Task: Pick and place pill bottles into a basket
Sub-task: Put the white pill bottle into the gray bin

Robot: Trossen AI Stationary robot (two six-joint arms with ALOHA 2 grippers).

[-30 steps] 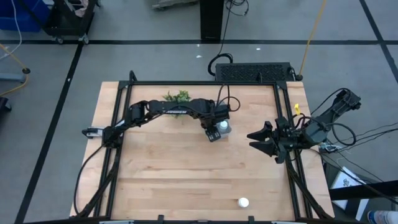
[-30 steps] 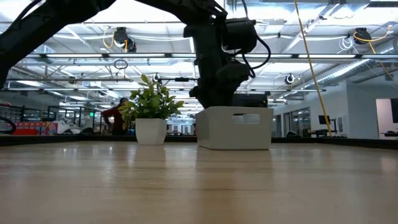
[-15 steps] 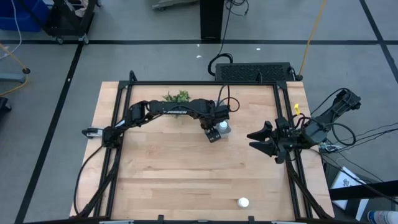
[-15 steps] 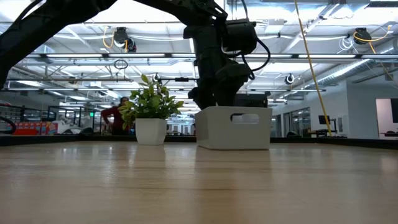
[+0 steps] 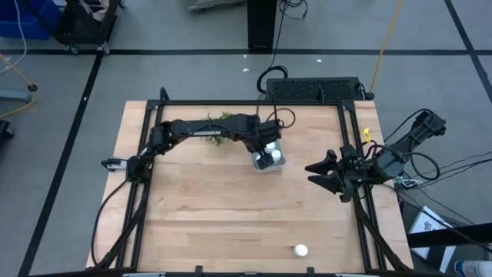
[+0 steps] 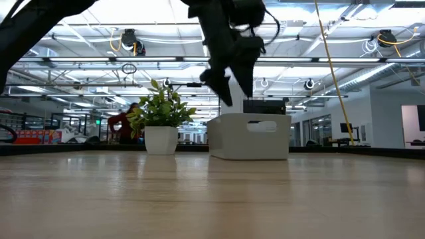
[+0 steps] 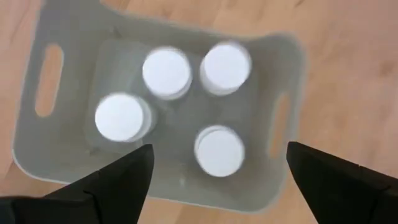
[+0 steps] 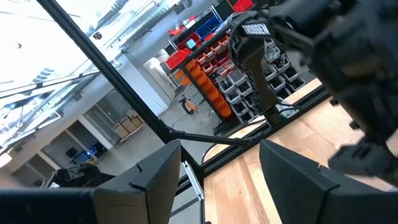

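Observation:
The basket [image 5: 270, 160] stands on its bottom on the table at the far middle, next to the plant. Several white pill bottles [image 7: 166, 73] stand upright on its floor in the left wrist view. One more pill bottle [image 5: 300, 250] stands alone near the table's near edge, right of middle. My left gripper [image 6: 236, 89] hangs open a little above the basket, pointing steeply down, with nothing between its fingers [image 7: 121, 177]. My right gripper [image 5: 315, 173] waits open and level at the table's right edge, high above the wood.
A small potted green plant [image 6: 160, 123] stands just left of the basket, under my left arm [image 5: 207, 129]. A black frame [image 5: 231, 103] runs around the table. Bare wood lies between the basket and the lone bottle.
My left gripper has risen straight up out of the basket and now hangs clear above its rim, its fingers apart. The basket and the bottles in it stay where they were.

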